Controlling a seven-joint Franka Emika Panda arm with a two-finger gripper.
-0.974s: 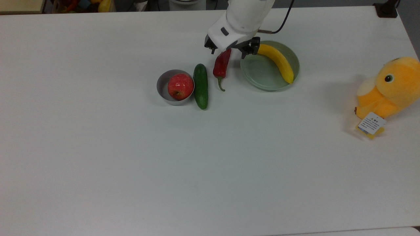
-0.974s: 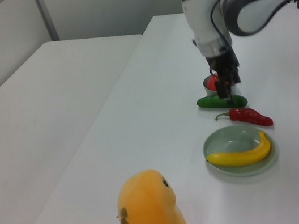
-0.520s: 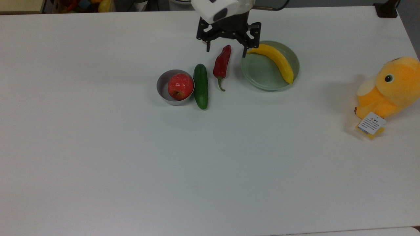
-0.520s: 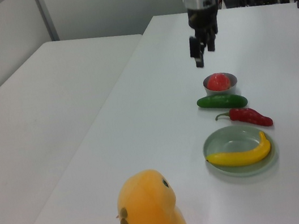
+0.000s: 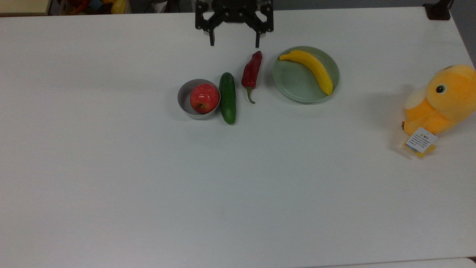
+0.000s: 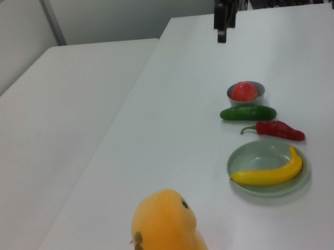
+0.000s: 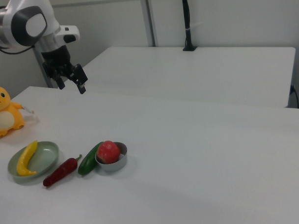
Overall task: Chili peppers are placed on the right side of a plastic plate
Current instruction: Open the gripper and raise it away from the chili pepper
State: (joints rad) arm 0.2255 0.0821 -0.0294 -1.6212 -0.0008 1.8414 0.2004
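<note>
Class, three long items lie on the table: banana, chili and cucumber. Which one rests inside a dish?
The banana: it lies across the plate. The chili and the cucumber lie directly on the table.

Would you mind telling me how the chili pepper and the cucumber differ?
The chili pepper is glossy dark red and tapers; the cucumber is dark green with blunt ends. The chili pepper has a curved green stem; the cucumber shows none. Both lie flat on the table, roughly parallel.

Even, bright overhead light leaves the white table (image 5: 148,186) softly washed, with faint blurred shadows just beside the plush toy (image 5: 440,100).
</note>
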